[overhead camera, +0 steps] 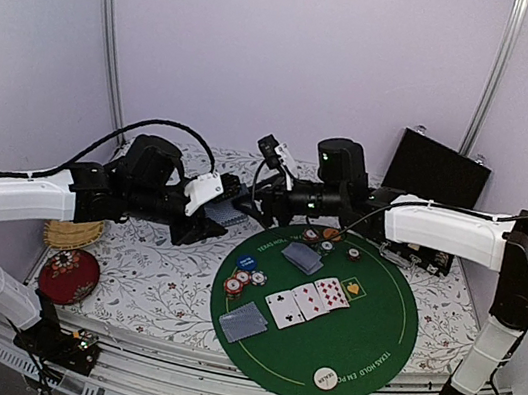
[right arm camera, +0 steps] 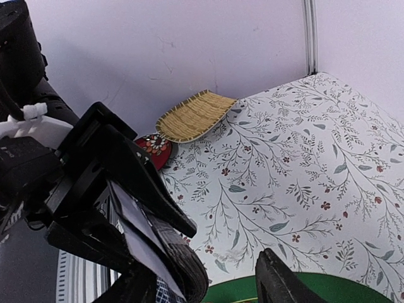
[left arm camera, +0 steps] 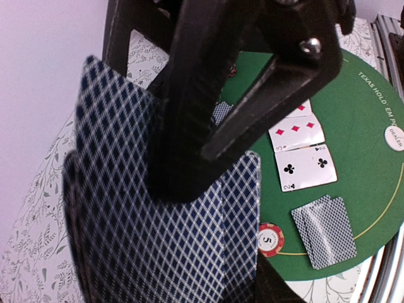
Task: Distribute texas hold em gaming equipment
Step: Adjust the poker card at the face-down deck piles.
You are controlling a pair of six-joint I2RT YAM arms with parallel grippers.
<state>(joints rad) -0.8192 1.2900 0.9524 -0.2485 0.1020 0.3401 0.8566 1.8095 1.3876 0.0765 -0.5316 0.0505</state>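
Hovering off the 10 o'clock rim of the green mat, the left gripper is clenched on a deck of cards with grey-blue backs. The right gripper faces it from 2 o'clock, just beside the deck, fingers spread. On the mat lie three face-up cards at centre, face-down piles at 11 o'clock and 8 o'clock, chips at 9, and a white button at 6.

From the left wrist, the deck fills the 7 o'clock corner, slightly fanned, pinned under a black finger.

From the right wrist, the deck shows edge-on at 8 o'clock. The right gripper is released, floral cloth showing between its fingers. Whether it touches the cards, I cannot tell.
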